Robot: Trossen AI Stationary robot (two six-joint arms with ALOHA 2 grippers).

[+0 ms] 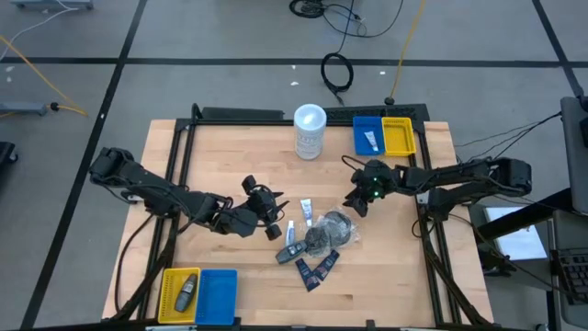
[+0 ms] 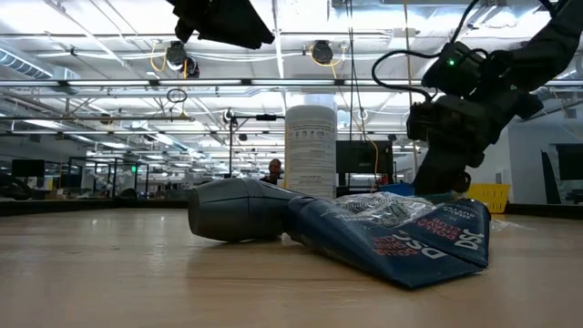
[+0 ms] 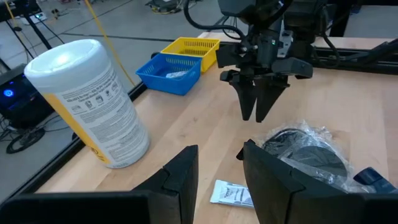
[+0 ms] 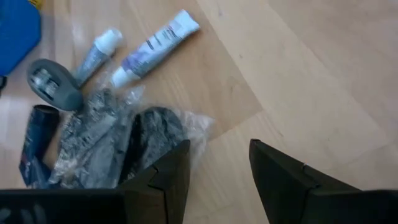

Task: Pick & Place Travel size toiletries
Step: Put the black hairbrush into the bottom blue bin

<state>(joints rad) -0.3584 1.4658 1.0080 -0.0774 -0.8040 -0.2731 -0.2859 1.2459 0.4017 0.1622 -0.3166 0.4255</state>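
The travel size toiletries lie in a pile mid-table: two white tubes (image 1: 306, 212) (image 4: 155, 43), a dark grey mini bottle (image 1: 292, 250) (image 2: 241, 211), clear-wrapped dark bundles (image 1: 327, 230) (image 4: 118, 140) and navy sachets (image 1: 318, 268) (image 2: 410, 239). My right gripper (image 1: 356, 202) (image 4: 219, 155) hangs open just right of the bundles and slants down, with only bare wood between its fingers. My left gripper (image 1: 274, 219) (image 3: 219, 158) hovers open, high above the pile's left side, holding nothing. One white tube (image 3: 231, 193) shows on the table below it.
A tall white canister (image 1: 310, 131) (image 3: 87, 102) stands at the far middle. Blue (image 1: 368, 135) and yellow (image 1: 398, 135) bins sit far right, a white tube in the blue one. Near left, a yellow bin (image 1: 181, 292) holds a dark bottle beside a blue bin (image 1: 217, 296).
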